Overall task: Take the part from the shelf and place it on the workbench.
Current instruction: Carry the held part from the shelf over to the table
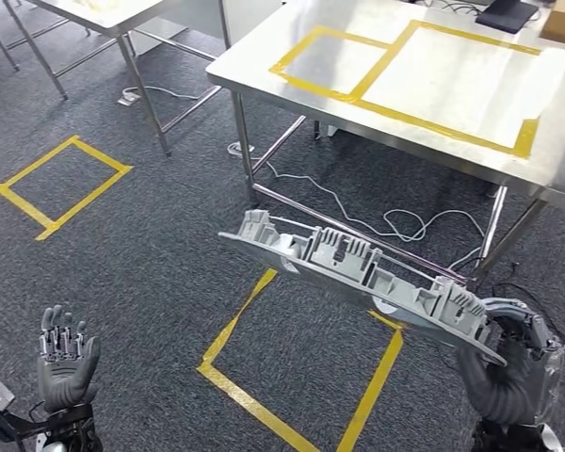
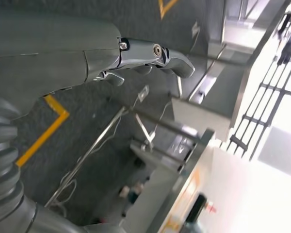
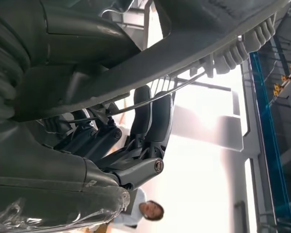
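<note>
Fingers (image 3: 151, 116) of the right hand (image 1: 504, 377) curling up around the near end of the part (image 1: 358, 268), gripping it from beneath at about four o'clock in the head view. Left hand (image 1: 65, 363) hanging empty at about eight o'clock, fingers (image 1: 60, 331) standing apart and holding nothing.

Taking the scene from the largest thing down: grey carpeted floor (image 1: 144, 264) spreading across most of the head view. Steel tabletop (image 1: 550, 160) reaching across from twelve to two o'clock, marked with yellow tape rectangles (image 1: 408, 80), with nothing lying inside them as far as can be seen. Long grey ribbed part hanging in the air near the centre, running from about nine o'clock of centre down toward four o'clock, well short of the tabletop edge and lower than its surface. Yellow floor squares lying at nine o'clock (image 1: 63, 184) and six o'clock (image 1: 301, 377). White cable (image 1: 379, 221) trailing under the tabletop.

Judging the step: carrying the part toward the workbench, shelf pickup apparently done, placement not yet done. Next move probably calling for closing the gap to the tabletop, raising the long part clear of the edge, keeping it level despite the one-ended grip, then lowering it within the taped outline before spreading the fingers.
</note>
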Robot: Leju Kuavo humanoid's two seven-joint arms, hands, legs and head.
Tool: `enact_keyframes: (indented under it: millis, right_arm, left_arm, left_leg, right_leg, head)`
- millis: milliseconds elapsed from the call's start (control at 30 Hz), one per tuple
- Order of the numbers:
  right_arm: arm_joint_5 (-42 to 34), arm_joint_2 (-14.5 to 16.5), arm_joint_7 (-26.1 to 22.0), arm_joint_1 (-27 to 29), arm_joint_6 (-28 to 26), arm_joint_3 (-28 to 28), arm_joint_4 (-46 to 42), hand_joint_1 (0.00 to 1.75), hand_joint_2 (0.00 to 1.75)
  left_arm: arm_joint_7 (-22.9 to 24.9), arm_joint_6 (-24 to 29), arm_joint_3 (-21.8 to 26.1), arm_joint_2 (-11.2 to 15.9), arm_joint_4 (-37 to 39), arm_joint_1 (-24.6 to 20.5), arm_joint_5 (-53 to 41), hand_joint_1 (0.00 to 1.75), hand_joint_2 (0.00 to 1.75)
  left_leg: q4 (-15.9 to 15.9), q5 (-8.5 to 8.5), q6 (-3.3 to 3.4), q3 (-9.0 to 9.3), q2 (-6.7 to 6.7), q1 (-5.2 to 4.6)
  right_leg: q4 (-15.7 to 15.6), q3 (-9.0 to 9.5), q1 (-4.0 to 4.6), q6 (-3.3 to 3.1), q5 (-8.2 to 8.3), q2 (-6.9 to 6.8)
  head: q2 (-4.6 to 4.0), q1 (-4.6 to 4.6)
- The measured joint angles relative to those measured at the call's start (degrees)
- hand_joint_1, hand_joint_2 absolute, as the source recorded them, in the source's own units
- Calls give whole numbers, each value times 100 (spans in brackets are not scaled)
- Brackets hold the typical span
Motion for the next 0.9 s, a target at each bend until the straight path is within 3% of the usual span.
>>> enact_keyframes:
  millis: [33, 100, 167, 233, 300, 367, 400, 433, 500, 533, 600, 733, 767, 800, 867, 900]
  right_arm:
    - [2, 0, -3, -15, -1, 12, 0, 175, 175]
    - [40, 0, -8, -36, -14, 35, 0, 175, 175]
    - [127, -1, -7, -34, -45, 52, 0, 175, 175]
    - [237, -5, 0, -38, -91, 67, -1, 175, 175]
    - [325, -9, 5, -61, -121, 85, -2, 175, 175]
    - [377, -13, 9, -71, -130, 106, -2, 175, 175]
    - [425, -17, 18, -65, -144, 116, -2, 175, 175]
    - [509, -23, 32, -56, -167, 123, -2, 175, 175]
    - [708, -38, 68, -31, -221, 137, -3, 175, 175]
    - [782, -43, 82, -21, -242, 144, -4, 175, 175]
    - [837, -49, 100, -8, -269, 159, -8, 175, 175]
    - [956, -67, 127, 38, -299, 174, -28, 175, 175]
    - [1013, -73, 141, 43, -304, 179, -34, 175, 175]
    - [1073, -75, 160, 47, -309, 189, -37, 175, 175]
    - [1172, -80, 196, 64, -314, 210, -37, 175, 175]
    - [1215, -84, 217, 84, -314, 218, -37, 175, 175]
  left_arm:
    - [5, -37, -59, 43, 33, 0, 38, 0, 175]
    - [21, -108, -164, 110, 95, -2, 104, 0, 175]
    - [42, -169, -272, 156, 148, -19, 172, 0, 175]
    - [60, -223, -386, 201, 198, -51, 224, 0, 175]
    - [67, -259, -479, 244, 259, -64, 245, 0, 175]
    - [67, -273, -532, 278, 320, -61, 247, 0, 175]
    - [67, -284, -553, 294, 347, -63, 250, 0, 175]
    - [67, -300, -575, 309, 375, -66, 261, 0, 175]
    - [66, -336, -624, 331, 421, -79, 294, 0, 175]
    - [66, -348, -648, 340, 438, -88, 312, 0, 175]
    - [65, -357, -684, 360, 464, -103, 327, 0, 175]
    - [63, -383, -743, 394, 499, -142, 342, 0, 175]
    - [64, -389, -761, 407, 507, -158, 345, 0, 175]
    - [66, -392, -778, 424, 522, -167, 347, 0, 175]
    - [72, -389, -812, 451, 562, -164, 351, 0, 175]
    - [74, -383, -826, 466, 581, -159, 356, 0, 175]
  left_leg:
    - [-366, 140, 7, 152, -133, 21]
    - [-730, 209, 12, 296, -312, 41]
    - [-768, 202, 52, 310, -221, 35]
    - [-796, 218, 123, 328, -94, 44]
    - [-809, 197, 174, 342, 38, 40]
    - [-809, 125, 197, 363, 153, 29]
    - [-810, 79, 198, 391, 203, 28]
    - [-810, 47, 188, 438, 252, 30]
    - [-811, -18, 148, 560, 338, 37]
    - [-810, -53, 116, 607, 366, 31]
    - [-825, -112, 51, 659, 396, 12]
    - [-802, -215, -90, 770, 396, 14]
    - [-584, -280, -114, 675, 356, 15]
    - [-219, -363, -129, 463, 297, 19]
    - [578, -496, -153, -168, 236, 20]
    - [788, -418, -155, -429, 225, 20]
  right_leg:
    - [16, -15, 4, 21, 3, 73]
    - [17, -68, -4, 89, 28, 203]
    - [-12, -115, -25, 165, 59, 287]
    - [142, -215, -8, 228, -47, 48]
    - [758, -510, 10, 274, -371, -315]
    - [1486, -866, -2, 303, -617, -430]
    - [1628, -933, -6, 313, -597, -442]
    - [1525, -870, -9, 320, -470, -450]
    - [801, -455, -9, 319, -106, -505]
    - [416, -231, 5, 304, -23, -545]
    - [46, 7, 33, 220, -64, -596]
    - [-59, 228, 28, 27, -226, -530]
    - [-104, 334, 8, -10, -267, -516]
    - [-140, 421, -4, -37, -320, -506]
    - [-174, 590, -15, -66, -457, -460]
    - [-183, 688, -17, -61, -540, -427]
  head:
    - [0, 2]
    - [0, 3]
    - [0, 3]
    - [0, 36]
    - [0, 71]
    - [0, 74]
    - [0, 74]
    - [0, 74]
    - [0, 76]
    - [0, 81]
    - [0, 77]
    - [-1, 45]
    - [-1, 32]
    - [-2, 16]
    - [-2, -5]
    - [-2, -13]
